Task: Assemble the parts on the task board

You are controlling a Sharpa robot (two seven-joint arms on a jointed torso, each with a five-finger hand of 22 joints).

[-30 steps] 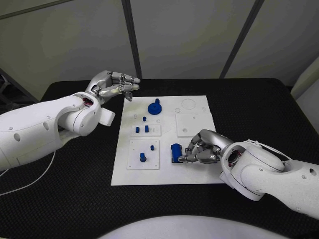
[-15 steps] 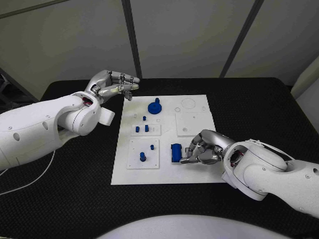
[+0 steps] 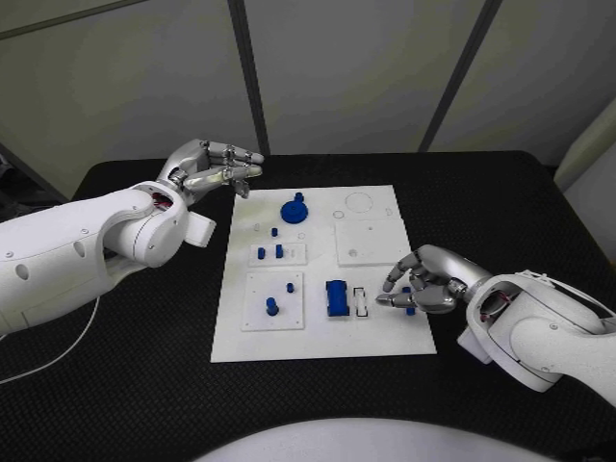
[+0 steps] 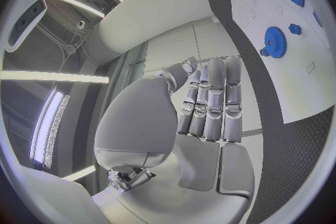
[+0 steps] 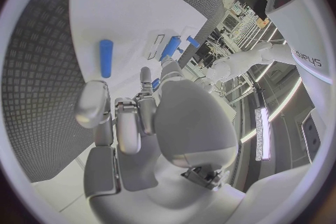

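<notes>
Partly done: pegs (image 3: 268, 252) and block (image 3: 337, 297) sit on board (image 3: 322, 343), gear (image 3: 295, 209) seemingly loose; right hand (image 3: 422, 286) curled empty beside block, left hand (image 3: 214, 166) curled empty beyond board.

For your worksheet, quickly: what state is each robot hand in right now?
Left hand: fingers curled in, holding nothing.
Right hand: open, holding nothing, beside the blue block.

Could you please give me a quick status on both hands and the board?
Right hand empty, beside blue block on task board. Left hand curled, empty, off board. Nothing in the way.
</notes>
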